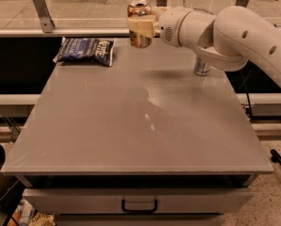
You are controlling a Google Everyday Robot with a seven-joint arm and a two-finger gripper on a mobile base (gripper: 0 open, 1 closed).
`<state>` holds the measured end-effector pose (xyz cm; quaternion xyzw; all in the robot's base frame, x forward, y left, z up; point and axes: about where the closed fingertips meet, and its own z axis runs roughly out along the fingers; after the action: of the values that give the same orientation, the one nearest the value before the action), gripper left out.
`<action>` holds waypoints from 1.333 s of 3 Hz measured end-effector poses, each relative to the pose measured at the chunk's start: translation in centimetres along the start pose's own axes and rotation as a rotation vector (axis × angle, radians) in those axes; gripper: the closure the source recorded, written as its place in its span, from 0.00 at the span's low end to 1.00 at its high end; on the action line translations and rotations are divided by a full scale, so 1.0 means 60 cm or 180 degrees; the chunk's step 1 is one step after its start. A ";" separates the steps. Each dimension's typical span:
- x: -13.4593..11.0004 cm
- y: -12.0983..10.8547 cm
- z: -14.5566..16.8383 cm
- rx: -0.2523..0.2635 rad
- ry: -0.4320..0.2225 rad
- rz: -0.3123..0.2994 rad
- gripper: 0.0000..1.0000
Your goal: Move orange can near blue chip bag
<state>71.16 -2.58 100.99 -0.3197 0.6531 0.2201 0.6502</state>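
Hand (141, 27) clenched aloft, arm outstretched.

The robot's arm (246, 34) is fat, round and shiny white, with two little dark dots on its side, and its gripper (140, 25), up over the far edge of the table (131, 140), has blocky cream fingers (145, 27).
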 end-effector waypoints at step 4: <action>0.142 -0.073 0.212 0.0264 -0.0063 0.0311 1.00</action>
<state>83.70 2.21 92.38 -0.2580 0.6700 0.2274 0.6579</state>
